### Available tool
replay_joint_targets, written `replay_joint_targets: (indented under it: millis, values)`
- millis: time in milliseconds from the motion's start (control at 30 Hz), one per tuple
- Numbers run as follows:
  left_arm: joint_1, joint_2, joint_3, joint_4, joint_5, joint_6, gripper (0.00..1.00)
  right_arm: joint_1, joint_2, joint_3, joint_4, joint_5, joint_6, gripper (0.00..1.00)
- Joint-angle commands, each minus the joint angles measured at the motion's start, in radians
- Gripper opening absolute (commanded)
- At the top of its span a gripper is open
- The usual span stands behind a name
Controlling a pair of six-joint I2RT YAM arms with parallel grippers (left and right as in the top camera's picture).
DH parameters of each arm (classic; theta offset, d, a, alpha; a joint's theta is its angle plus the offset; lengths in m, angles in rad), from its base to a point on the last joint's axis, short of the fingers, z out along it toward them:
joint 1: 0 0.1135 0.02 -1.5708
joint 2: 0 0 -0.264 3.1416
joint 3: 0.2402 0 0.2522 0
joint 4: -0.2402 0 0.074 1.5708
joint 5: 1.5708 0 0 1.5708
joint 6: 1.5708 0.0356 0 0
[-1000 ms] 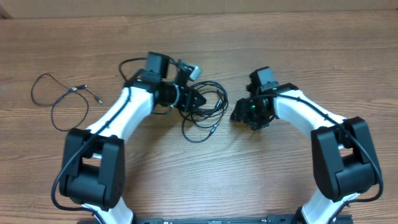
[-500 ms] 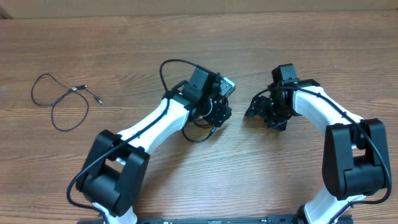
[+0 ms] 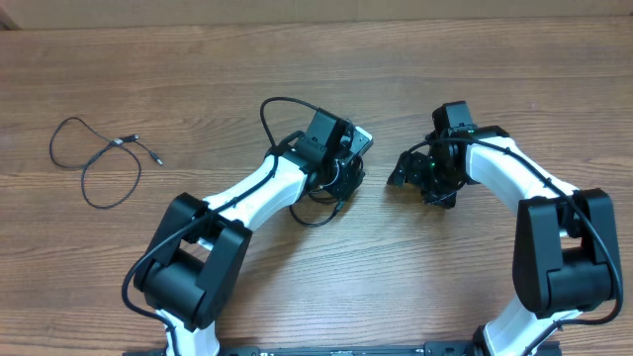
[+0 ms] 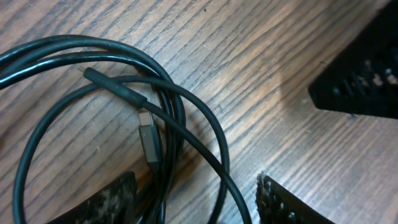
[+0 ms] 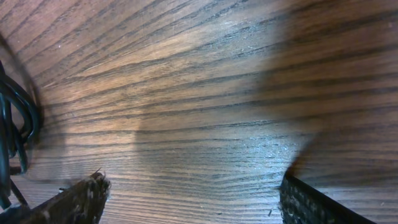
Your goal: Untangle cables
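Observation:
A tangle of thin black cables [image 3: 331,195] lies at the table's middle, mostly hidden under my left gripper [image 3: 346,178]. In the left wrist view the looped cables [image 4: 186,106] show a small dark plug [image 4: 148,142]. Two or three strands run between the left gripper's [image 4: 194,182] spread fingers, which are open and not clamped. My right gripper [image 3: 407,178] sits just right of the tangle, open. In its own view the right gripper [image 5: 193,182] has only bare wood between its fingers, and the cables [image 5: 12,124] show at the left edge. A separate cable [image 3: 99,163] lies far left.
A thick black wire [image 3: 282,104] arcs off the left arm's wrist. The right gripper's black finger [image 4: 360,81] shows at the upper right of the left wrist view. The wooden table [image 3: 316,59] runs behind and in front of both arms.
My left arm has swung right over the tangle and its jaws have opened. The right gripper has shifted slightly right and opened wider. The far-left cable has not moved.

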Motion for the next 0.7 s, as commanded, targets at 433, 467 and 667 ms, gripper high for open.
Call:
replay_joint_targets:
  millis: [433, 467, 667]
  values:
    - [-0.007, 0.102, 0.0, 0.076, -0.033, 0.015, 0.41, -0.004, 0.02, -0.018, -0.006, 0.013, 0.001, 0.87]
    - [-0.006, 0.106, 0.0, 0.08, -0.035, 0.015, 0.4, -0.004, 0.02, -0.018, -0.006, 0.013, 0.0, 0.87]
    - [-0.006, 0.107, 0.001, 0.092, -0.042, 0.015, 0.24, -0.004, 0.02, -0.018, -0.008, 0.013, 0.0, 0.87]
